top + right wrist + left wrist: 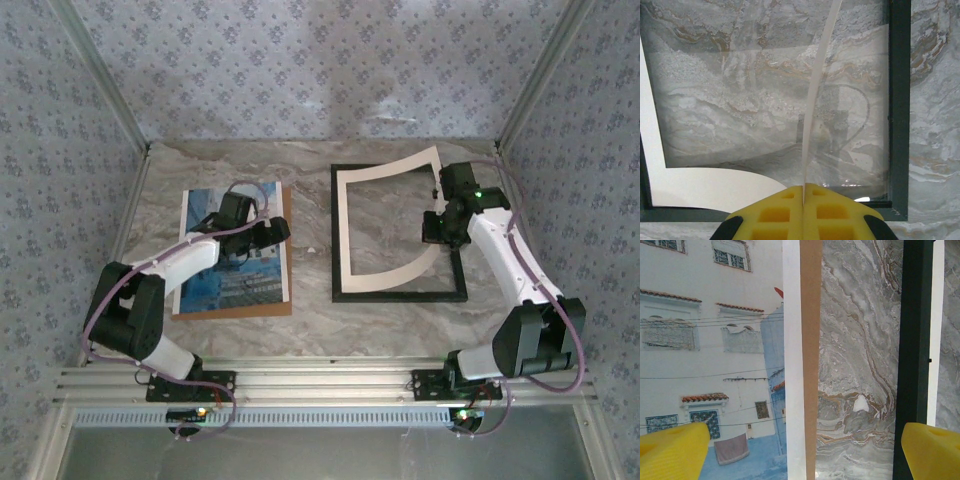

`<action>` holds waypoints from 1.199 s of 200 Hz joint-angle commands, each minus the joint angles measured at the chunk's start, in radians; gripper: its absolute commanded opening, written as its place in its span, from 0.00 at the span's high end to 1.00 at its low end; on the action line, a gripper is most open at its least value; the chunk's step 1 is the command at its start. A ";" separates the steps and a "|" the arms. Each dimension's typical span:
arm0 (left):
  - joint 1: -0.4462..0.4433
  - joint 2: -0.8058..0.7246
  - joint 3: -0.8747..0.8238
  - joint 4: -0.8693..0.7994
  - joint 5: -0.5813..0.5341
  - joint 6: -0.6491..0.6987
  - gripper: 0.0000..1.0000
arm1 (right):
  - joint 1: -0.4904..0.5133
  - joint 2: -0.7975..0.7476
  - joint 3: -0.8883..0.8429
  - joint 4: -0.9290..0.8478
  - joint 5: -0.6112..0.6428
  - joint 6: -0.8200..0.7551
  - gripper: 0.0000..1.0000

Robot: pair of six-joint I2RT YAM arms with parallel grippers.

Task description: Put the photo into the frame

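The photo (225, 285), a print of blue-and-white buildings with a white edge, lies on a brown backing board (286, 255) at the left. My left gripper (272, 232) hovers over its right edge, open, its yellow fingers (670, 452) wide apart over the photo (715, 340) and the marble. The black frame (400, 296) lies flat at the right. My right gripper (437, 228) is shut on the right side of a white window mat (385, 172), which curls up out of the frame. The mat's edge (815, 100) stands pinched in my right gripper (803, 192).
The table is grey marble (310, 215), walled by patterned panels on three sides. A bare strip of marble (860, 365) separates the backing board (810, 340) from the frame (912, 340). Glass (765, 100) shows inside the frame (900, 100).
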 commanded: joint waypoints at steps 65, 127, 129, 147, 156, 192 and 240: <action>-0.004 0.009 0.011 -0.007 0.013 0.019 0.01 | 0.003 0.020 -0.014 0.007 -0.067 0.125 0.92; -0.003 0.004 -0.007 -0.002 0.003 0.030 0.01 | 0.004 0.019 -0.027 0.003 -0.002 0.132 0.80; -0.004 0.004 -0.008 -0.002 0.004 0.031 0.01 | 0.004 0.020 -0.027 0.003 0.000 0.133 0.80; -0.004 0.003 -0.012 -0.003 0.003 0.032 0.01 | 0.005 0.020 -0.031 0.011 0.022 0.133 0.73; -0.004 0.002 -0.013 -0.005 0.003 0.033 0.01 | 0.005 0.020 -0.033 0.018 0.030 0.130 0.70; -0.004 -0.013 -0.025 -0.004 -0.005 0.031 0.02 | 0.007 0.026 -0.039 0.006 0.053 0.129 0.57; -0.004 -0.014 -0.029 -0.008 -0.013 0.038 0.01 | 0.010 0.022 -0.045 0.021 0.109 0.117 0.23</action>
